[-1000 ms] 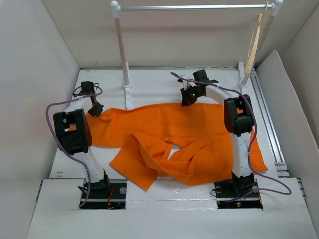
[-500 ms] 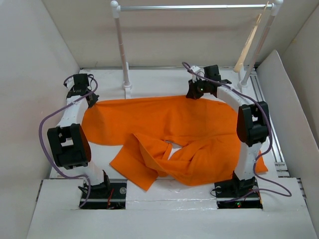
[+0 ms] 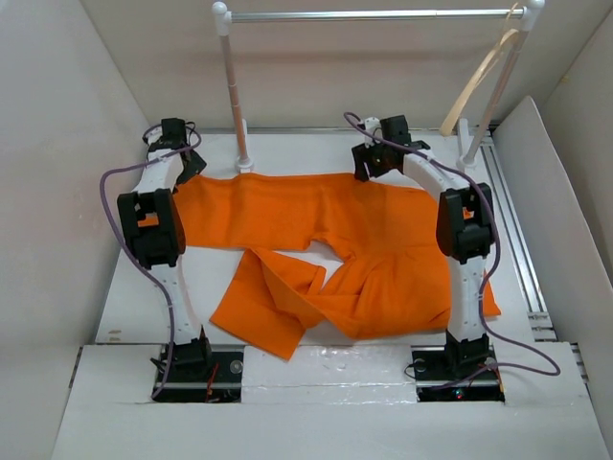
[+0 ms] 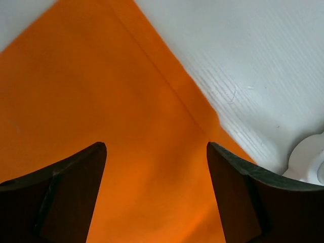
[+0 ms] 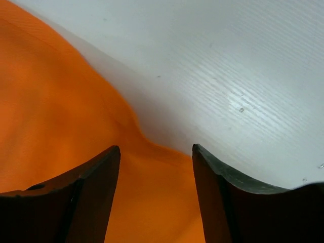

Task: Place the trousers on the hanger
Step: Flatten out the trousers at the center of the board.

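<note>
Find the trousers spread on the bench, far edge straight between both arms, one leg folded back toward the near side. Note left jaws and right jaws alike parted above that far edge, gripping nothing. Spot the hanger dangling askew from the rack, far right, well apart from the cloth. Beware knocking that loosely hooked hanger off on approach, or pinching one layer only and bunching the folded leg.

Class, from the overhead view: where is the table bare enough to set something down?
A bare strip of table runs along the far edge between the posts of the rack, behind the trousers. A second patch lies near left, between the folded leg and the left wall. The middle is crowded with cloth.
</note>
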Controlling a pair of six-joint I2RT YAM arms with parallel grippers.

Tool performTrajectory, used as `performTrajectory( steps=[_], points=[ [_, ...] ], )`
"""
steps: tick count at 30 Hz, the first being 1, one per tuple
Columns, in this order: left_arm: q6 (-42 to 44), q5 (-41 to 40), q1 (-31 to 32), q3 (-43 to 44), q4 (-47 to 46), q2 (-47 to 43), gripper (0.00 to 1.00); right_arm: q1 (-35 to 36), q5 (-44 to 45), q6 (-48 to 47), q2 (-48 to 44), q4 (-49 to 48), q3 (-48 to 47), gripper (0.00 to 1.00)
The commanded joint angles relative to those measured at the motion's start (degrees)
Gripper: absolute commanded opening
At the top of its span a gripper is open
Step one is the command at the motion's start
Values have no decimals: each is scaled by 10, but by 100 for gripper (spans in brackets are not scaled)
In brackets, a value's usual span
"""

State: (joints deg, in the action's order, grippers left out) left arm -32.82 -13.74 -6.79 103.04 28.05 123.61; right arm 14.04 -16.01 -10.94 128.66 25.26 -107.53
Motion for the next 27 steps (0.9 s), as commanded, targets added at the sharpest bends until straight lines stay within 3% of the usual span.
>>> performTrajectory(
  steps=[1, 5, 6, 7, 12, 14, 15, 16, 17, 18, 19, 20, 23, 24, 27],
  points=[
    [23, -39, -25, -34, -1, -112, 76, 53, 16, -2, -85, -6, 8, 65],
    [2, -8, -37, -193, -29, -214, 70, 86, 50, 21, -191, -67, 178, 57],
    [10, 27, -9, -223, -62, -264, 65, 86, 51, 44, -241, -92, 247, 13],
    [13, 33, 14, -253, -70, -288, 64, 76, 53, 62, -289, -101, 282, 0],
    [7, 17, 171, -395, -44, -416, 58, -21, 68, 126, -432, -132, 444, 0],
    [-11, 28, 219, -461, -39, -449, 59, -65, 86, 131, -485, -120, 489, 7],
    [-24, 41, 225, -484, -39, -484, 61, -116, 88, 134, -496, -102, 499, 25],
    [-36, 63, 225, -505, -46, -498, 63, -145, 91, 131, -505, -101, 513, 26],
    [-38, 97, 225, -542, -54, -527, 65, -172, 91, 124, -510, -87, 517, 49],
    [-43, 107, 225, -554, -59, -536, 67, -197, 91, 117, -509, -78, 517, 63],
    [-43, 118, 225, -575, -58, -557, 68, -290, 75, 79, -479, -75, 504, 69],
    [-43, 118, 225, -580, -58, -557, 68, -291, 75, 79, -479, -75, 504, 69],
    [-22, 134, 225, -590, -56, -572, 72, -363, -34, 59, -406, -94, 468, 71],
    [-11, 182, 225, -593, -53, -569, 73, -375, -120, 61, -373, -125, 462, 72],
    [3, 193, 225, -589, -30, -572, 78, -387, -126, 55, -339, -104, 435, 73]
  ],
)
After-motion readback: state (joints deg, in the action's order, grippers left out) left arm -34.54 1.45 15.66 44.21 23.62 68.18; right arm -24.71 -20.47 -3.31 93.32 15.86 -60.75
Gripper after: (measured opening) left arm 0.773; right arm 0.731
